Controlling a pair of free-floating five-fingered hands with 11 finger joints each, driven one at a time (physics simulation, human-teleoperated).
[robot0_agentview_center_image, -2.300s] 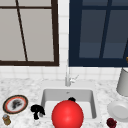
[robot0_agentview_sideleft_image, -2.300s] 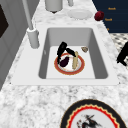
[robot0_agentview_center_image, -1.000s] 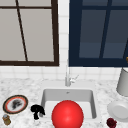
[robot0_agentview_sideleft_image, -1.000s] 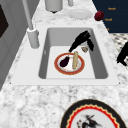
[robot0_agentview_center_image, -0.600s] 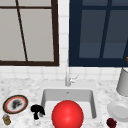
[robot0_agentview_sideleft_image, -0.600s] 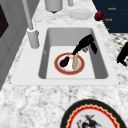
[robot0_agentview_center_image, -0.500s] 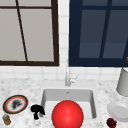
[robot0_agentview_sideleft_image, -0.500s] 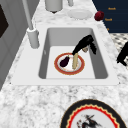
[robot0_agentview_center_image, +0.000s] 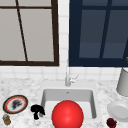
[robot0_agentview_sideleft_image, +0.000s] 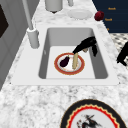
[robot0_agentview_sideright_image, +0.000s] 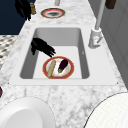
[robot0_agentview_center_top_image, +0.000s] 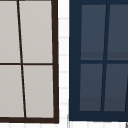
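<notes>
A red-rimmed plate (robot0_agentview_sideleft_image: 57, 67) (robot0_agentview_sideright_image: 70, 71) lies on the floor of the sink (robot0_agentview_center_image: 67, 95) (robot0_agentview_sideleft_image: 70, 35). On it rest a dark eggplant (robot0_agentview_sideleft_image: 64, 61) (robot0_agentview_sideright_image: 63, 65) and a tan stick (robot0_agentview_sideleft_image: 74, 62) (robot0_agentview_sideright_image: 51, 68). My right hand (robot0_agentview_sideleft_image: 85, 45) (robot0_agentview_sideright_image: 40, 46) hovers low in the sink beside the plate. It is open, with its fingertips right by the stick's far end; I cannot tell whether they touch. My left hand (robot0_agentview_center_image: 37, 110) (robot0_agentview_sideleft_image: 123, 53) (robot0_agentview_sideright_image: 23, 6) hangs idle off the sink's left front corner, fingers relaxed and empty.
A big red ball (robot0_agentview_center_image: 67, 115) covers the sink's front. The faucet (robot0_agentview_center_image: 67, 77) (robot0_agentview_sideleft_image: 31, 27) stands behind the sink. A patterned plate (robot0_agentview_center_image: 15, 104) and a small jar (robot0_agentview_center_image: 6, 120) sit on the left. On the right are a white plate (robot0_agentview_center_image: 120, 110), a red fruit (robot0_agentview_center_image: 111, 122) and a grey pot (robot0_agentview_center_image: 123, 82).
The right hand was over the sink plate 2.3 s ago and has drawn back off it, leaving the tan stick lying there. Nothing has moved in the last second.
</notes>
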